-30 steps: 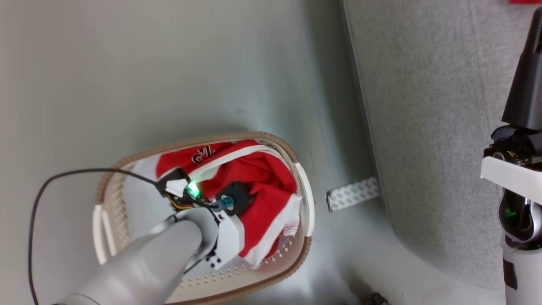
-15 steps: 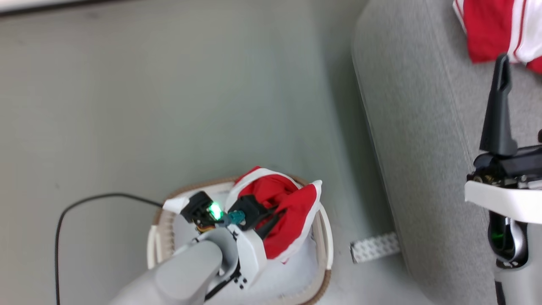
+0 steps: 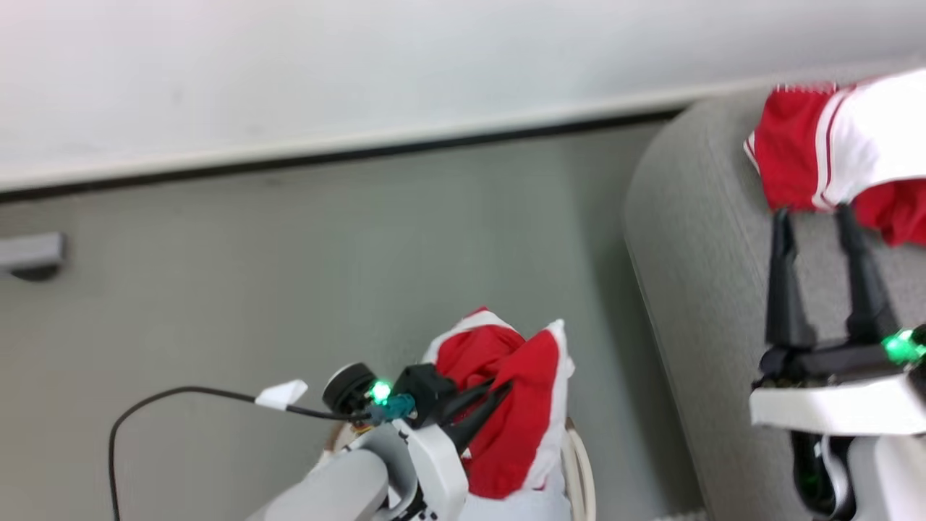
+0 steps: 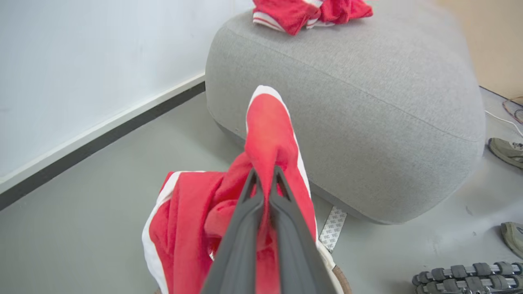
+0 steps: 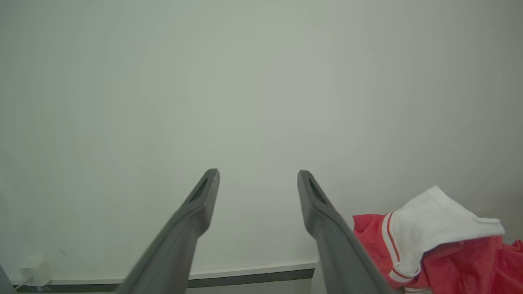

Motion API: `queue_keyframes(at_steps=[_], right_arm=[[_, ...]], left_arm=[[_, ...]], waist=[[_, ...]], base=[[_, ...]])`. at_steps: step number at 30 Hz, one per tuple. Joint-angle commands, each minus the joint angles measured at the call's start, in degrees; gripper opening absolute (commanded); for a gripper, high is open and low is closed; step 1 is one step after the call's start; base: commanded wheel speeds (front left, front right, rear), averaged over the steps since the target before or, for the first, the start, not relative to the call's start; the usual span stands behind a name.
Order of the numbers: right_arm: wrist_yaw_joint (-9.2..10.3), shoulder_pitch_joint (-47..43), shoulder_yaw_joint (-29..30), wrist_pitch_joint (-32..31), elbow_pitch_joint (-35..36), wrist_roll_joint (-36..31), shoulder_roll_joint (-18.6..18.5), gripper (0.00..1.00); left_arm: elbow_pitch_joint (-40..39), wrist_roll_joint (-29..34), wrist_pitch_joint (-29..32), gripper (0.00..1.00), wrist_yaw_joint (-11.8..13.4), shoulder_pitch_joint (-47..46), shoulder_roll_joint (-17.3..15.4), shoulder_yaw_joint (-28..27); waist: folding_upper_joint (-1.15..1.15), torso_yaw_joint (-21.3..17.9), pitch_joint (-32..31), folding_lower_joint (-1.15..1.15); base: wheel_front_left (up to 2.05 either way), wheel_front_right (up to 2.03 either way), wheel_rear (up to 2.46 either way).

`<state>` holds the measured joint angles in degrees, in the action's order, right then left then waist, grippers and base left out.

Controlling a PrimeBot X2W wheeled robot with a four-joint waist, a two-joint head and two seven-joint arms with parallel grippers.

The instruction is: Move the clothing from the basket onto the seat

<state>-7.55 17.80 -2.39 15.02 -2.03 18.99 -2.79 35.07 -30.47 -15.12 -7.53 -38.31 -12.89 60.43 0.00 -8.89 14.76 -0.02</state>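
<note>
1. Head view, left side: your left jaws were clamped shut on a red garment [image 3: 506, 412] with white trim. It was lifted above the basket [image 3: 581, 463], whose white rim showed at the bottom edge. The cloth hung bunched off the dark fingers [image 3: 474, 409]. I couldn't tell whether its lower end had cleared the basket.
2. Head view, right side: your right jaws stood wide apart with nothing between them. Their fingers [image 3: 785, 289] pointed up the frame over the grey seat [image 3: 694, 231]. The tips sat near the red-and-white clothing [image 3: 817, 145] lying on the seat's top.
3. Head view, surroundings: grey floor [image 3: 362, 253] lay between basket and seat. A black cable [image 3: 181, 394] ran to your left wrist.
4. Left wrist view: the two fingers [image 4: 245, 228] were pressed together on the red garment [image 4: 269, 134]. One fold stood up past the tips and the rest drooped left and below. The seat [image 4: 347, 102] was ahead, apart from the held cloth, with the clothing [image 4: 306, 12] on its far top. A bit of the basket's tan rim [image 4: 340, 278] showed at the bottom. A patterned tape strip [image 4: 333, 228] lay on the floor at the seat's base.
5. Right wrist view: the fingers [image 5: 196, 216] were spread with only pale wall [image 5: 261, 81] between them. The clothing [image 5: 429, 241] lay at lower right beside one finger, white panel on top of red. I couldn't tell whether they touched.
</note>
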Motion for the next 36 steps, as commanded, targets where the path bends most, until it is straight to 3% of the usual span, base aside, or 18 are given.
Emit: queue_keyframes(at_steps=[1, 12, 20, 36], right_arm=[[0.13, -0.8, -0.1, 0.1, -0.2, 0.6, -0.1, 1.00], [0.13, -6.4, -4.4, 0.1, -3.5, 1.4, -0.1, 1.00], [0.13, -9.1, -7.3, 0.1, -4.7, 2.0, -0.1, 1.00], [0.13, -9.7, -12.3, 0.1, -5.5, 3.5, -0.1, 1.00]], left_arm=[[-0.3, 0.2, 0.0, 0.00, 0.2, 0.6, 0.0, -0.4], [-7.4, -1.3, 0.2, 0.00, 0.3, 0.5, -1.5, -6.0], [-13.3, -3.3, 2.8, 0.00, 2.1, -3.2, -2.7, -9.3], [-22.1, -5.6, 7.0, 0.00, 5.9, -6.4, -4.9, -13.0]], waist=[[0.00, 1.9, -2.9, 0.02], [0.00, 5.1, -10.1, 0.02], [0.00, 6.4, -13.8, 0.02], [0.00, 5.6, -14.7, 0.02]], base=[[0.00, 0.00, 0.00], [0.00, 0.00, 0.00], [0.00, 0.00, 0.00], [0.00, 0.00, 0.00]])
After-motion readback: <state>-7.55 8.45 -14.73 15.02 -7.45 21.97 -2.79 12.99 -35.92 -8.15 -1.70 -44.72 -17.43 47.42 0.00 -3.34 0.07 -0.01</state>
